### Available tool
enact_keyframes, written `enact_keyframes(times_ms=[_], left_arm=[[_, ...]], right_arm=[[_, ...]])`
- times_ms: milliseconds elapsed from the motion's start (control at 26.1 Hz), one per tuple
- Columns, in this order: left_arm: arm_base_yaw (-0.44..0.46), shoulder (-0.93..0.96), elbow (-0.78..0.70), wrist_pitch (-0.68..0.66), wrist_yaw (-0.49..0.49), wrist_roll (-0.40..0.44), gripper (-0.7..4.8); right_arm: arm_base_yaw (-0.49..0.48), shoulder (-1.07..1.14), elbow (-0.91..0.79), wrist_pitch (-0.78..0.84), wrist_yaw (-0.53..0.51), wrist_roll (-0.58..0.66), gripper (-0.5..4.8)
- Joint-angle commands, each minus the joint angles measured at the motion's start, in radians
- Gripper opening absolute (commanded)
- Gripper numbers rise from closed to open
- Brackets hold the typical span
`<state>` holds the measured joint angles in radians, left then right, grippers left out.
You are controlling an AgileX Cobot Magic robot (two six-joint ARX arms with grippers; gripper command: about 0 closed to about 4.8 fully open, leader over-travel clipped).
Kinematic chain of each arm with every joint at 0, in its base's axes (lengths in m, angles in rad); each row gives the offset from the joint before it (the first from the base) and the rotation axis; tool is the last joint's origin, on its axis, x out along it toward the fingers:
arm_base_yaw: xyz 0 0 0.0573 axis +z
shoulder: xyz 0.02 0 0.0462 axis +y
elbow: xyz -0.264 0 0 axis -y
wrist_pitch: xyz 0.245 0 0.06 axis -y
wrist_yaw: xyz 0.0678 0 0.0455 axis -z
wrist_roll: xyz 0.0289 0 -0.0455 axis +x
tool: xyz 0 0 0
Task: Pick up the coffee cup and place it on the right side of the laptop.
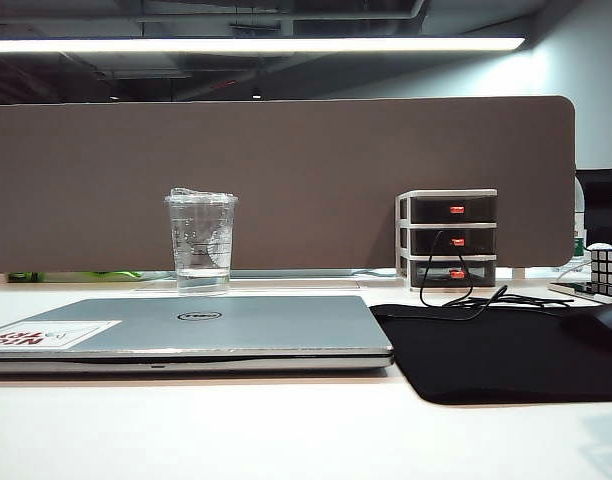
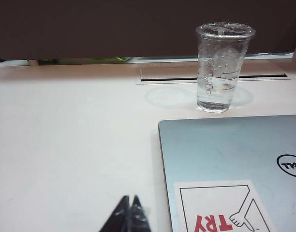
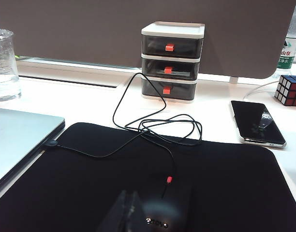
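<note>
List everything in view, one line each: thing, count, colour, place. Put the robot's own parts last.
coffee cup: one, clear, some clear liquid, on the desk behind the laptop
laptop: one, silver-grey, closed, left half of the desk
mouse mat: one, black, right of the laptop
mouse: one, black, on the mat
cable: one, black, looped from laptop across the mat
drawer organizer: one, white frame, dark drawers, red handles, against the partition
phone: one, black, behind the mat's back right corner
puzzle cube: one, multicoloured, far right
bottle: one, clear, green label, far right
left gripper: one, dark, shut, above bare desk left of the laptop
right gripper: one, dark, looks shut, above the mat
</note>
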<state>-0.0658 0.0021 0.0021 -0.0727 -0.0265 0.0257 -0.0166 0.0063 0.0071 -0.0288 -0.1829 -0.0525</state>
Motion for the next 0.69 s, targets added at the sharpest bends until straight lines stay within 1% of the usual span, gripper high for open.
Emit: enact_keyframes(times_ms=[38,269,345,384,422,460,499,537,614,652,691], left_arm=[[0.0,0.0,0.005,0.002,0.005,0.0,-0.03],[0.0,0.0,0.005,0.003,0.005,0.0,-0.03],[0.0,0.0,0.005,0.002,0.005,0.0,-0.03],[0.0,0.0,0.005,0.003,0.005,0.0,-0.03],[0.0,0.0,0.005,0.002,0.005,0.0,-0.03],[0.0,0.0,0.005,0.0,0.005,0.0,-0.03],[0.0,0.0,0.005,0.001,0.005,0.0,-0.03],[0.0,0.0,0.005,0.003,0.005,0.0,-0.02],[0.0,0.0,0.005,0.003,0.005,0.0,-0.02],[0.0,0.0,0.005,0.003,0.005,-0.001,-0.02],[0.0,0.0,0.005,0.012,0.005,-0.035,-0.02]], right_arm=[[0.0,0.001,-0.006,0.006,0.005,0.0,-0.01],[0.0,0.001,-0.006,0.006,0.0,0.0,-0.01],[0.0,0.001,-0.006,0.006,-0.054,0.005,-0.01],[0.001,0.001,-0.006,0.006,-0.159,0.047,-0.01],[0.001,0.001,-0.006,0.006,-0.218,0.074,-0.01],[0.001,0.001,-0.006,0.007,-0.355,0.121,-0.01],[0.001,0.001,-0.006,0.008,-0.427,0.132,-0.01],[0.001,0.001,-0.006,0.008,-0.522,0.132,-0.01],[0.001,0.001,-0.006,0.011,-0.602,0.132,-0.01],[0.001,0.001,-0.006,0.011,-0.608,0.132,-0.01],[0.001,0.001,-0.006,0.011,-0.607,0.132,-0.01]])
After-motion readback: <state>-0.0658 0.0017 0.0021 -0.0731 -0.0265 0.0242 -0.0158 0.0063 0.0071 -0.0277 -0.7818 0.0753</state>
